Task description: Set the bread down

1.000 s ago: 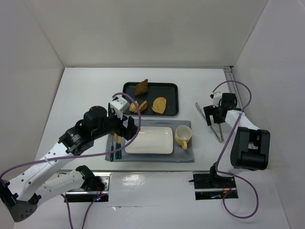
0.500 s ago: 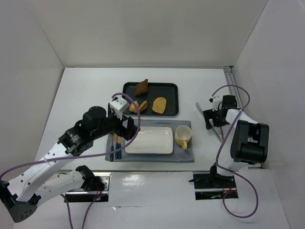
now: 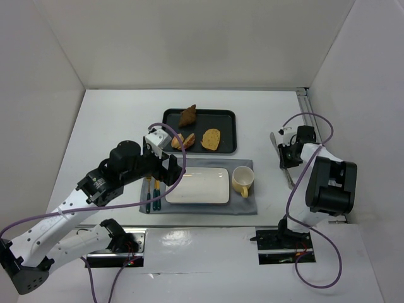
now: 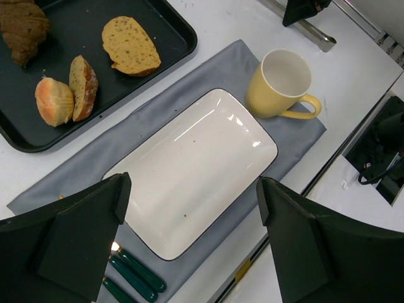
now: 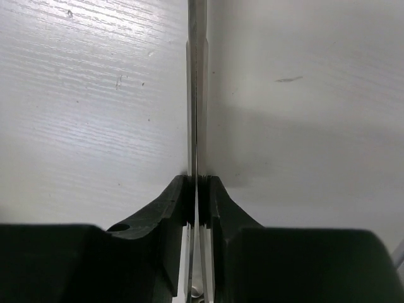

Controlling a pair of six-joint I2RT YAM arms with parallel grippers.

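Note:
Several pieces of bread lie on the black tray (image 3: 224, 117): a dark loaf (image 3: 187, 115), a seeded slice (image 3: 211, 139) and a roll with a cut piece (image 3: 180, 140). The left wrist view shows the slice (image 4: 130, 45), the roll (image 4: 54, 101) and the dark loaf (image 4: 24, 28). My left gripper (image 4: 192, 189) hangs open and empty above the white plate (image 4: 252, 136), near the tray's front edge (image 3: 165, 169). At the right, my right gripper (image 3: 287, 154) is shut on metal tongs (image 5: 196, 95) lying on the table, pads (image 5: 180, 189) pressing both blades together.
A yellow mug (image 3: 242, 181) stands right of the plate (image 3: 218, 196) on a grey mat (image 3: 246, 205). Green-handled cutlery (image 3: 151, 197) lies left of the plate. White walls enclose the table; a rail (image 3: 305, 101) runs along the right side.
My right gripper has closed from wide open onto the tongs and shifted slightly toward the front along them. The left arm has not moved.

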